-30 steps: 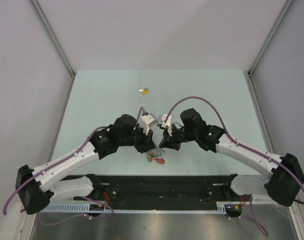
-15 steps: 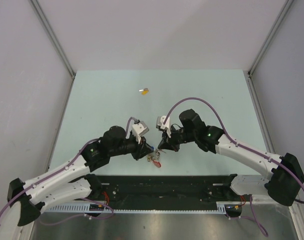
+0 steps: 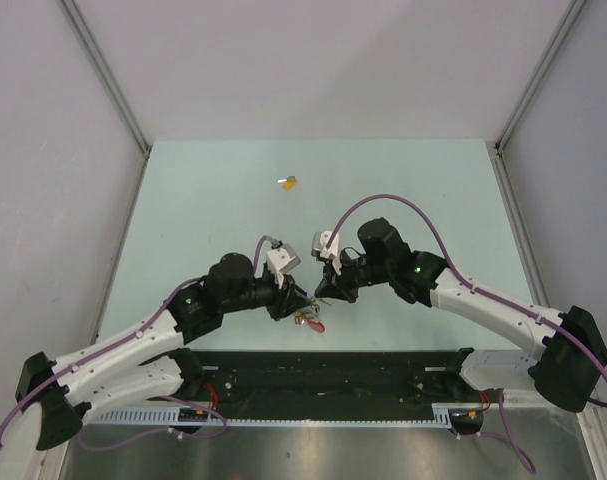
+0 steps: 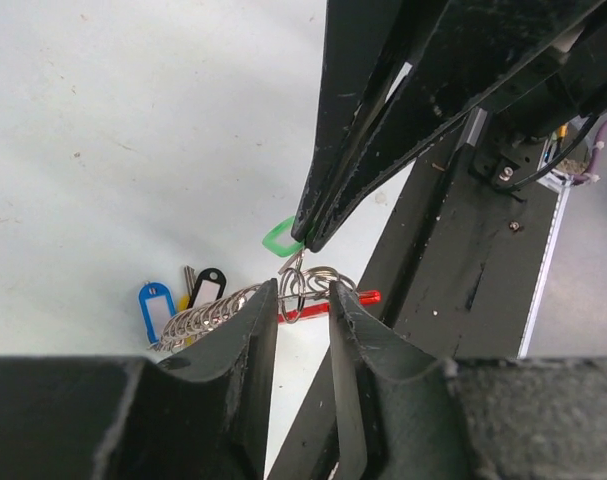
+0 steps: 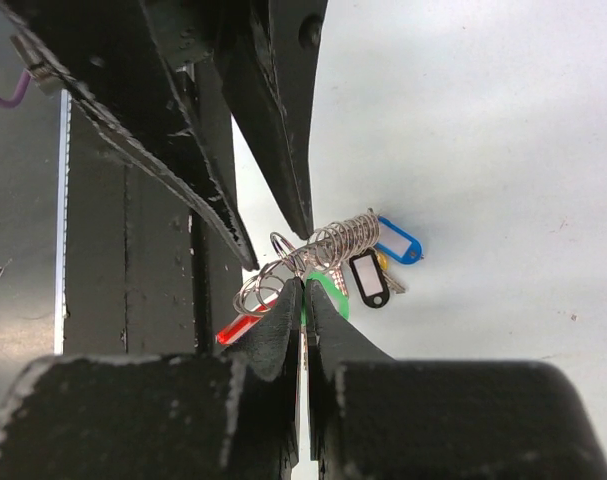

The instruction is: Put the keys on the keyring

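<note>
The right gripper [image 5: 303, 298] pinches the green-headed key [image 4: 279, 238] just beside the keyring [image 5: 335, 243], near the front edge of the counter [image 3: 203, 200]. The left gripper [image 4: 303, 302] straddles the ring's wire loops, jaws slightly apart; whether they grip, I cannot tell.

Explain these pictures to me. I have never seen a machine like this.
These are two robot arms, each ending in a two-finger gripper, at a pale table. One picture looks down from above; the other two come from cameras on the wrists. The right gripper is shut on the green-headed key, beside the keyring, a bunch of wire loops with blue and black tags. The left gripper straddles those loops; whether it pinches them is unclear. A yellow-headed key lies farther back.
</note>
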`<action>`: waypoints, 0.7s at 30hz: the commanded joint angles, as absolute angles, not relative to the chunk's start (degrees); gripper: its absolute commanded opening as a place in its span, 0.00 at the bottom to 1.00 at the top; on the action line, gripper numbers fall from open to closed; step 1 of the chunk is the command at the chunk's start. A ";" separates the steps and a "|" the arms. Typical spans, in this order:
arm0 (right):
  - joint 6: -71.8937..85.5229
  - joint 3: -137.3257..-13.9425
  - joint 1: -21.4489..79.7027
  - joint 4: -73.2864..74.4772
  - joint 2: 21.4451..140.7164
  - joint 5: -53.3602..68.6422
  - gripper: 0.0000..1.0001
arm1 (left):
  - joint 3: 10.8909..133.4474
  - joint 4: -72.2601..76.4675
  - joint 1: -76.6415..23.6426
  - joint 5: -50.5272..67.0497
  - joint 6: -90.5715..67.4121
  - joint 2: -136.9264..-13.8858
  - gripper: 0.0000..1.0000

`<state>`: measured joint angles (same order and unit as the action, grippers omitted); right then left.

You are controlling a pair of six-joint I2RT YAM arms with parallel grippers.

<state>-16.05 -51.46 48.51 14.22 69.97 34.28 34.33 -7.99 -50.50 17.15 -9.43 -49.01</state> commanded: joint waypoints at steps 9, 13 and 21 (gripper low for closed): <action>-15.29 -54.14 48.87 10.81 69.35 35.07 0.00 | 32.87 -3.25 -50.80 19.60 -7.47 -51.59 0.24; -15.38 -54.23 48.78 11.16 69.35 34.81 0.00 | 32.70 -4.04 -50.80 19.69 -7.12 -51.68 0.22; -15.56 -54.23 48.78 11.42 69.35 34.63 0.00 | 32.34 -5.10 -50.80 20.13 -6.94 -51.33 0.04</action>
<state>-16.05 -51.46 48.60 14.24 69.97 34.28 32.88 -5.43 -50.50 18.74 -7.94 -51.75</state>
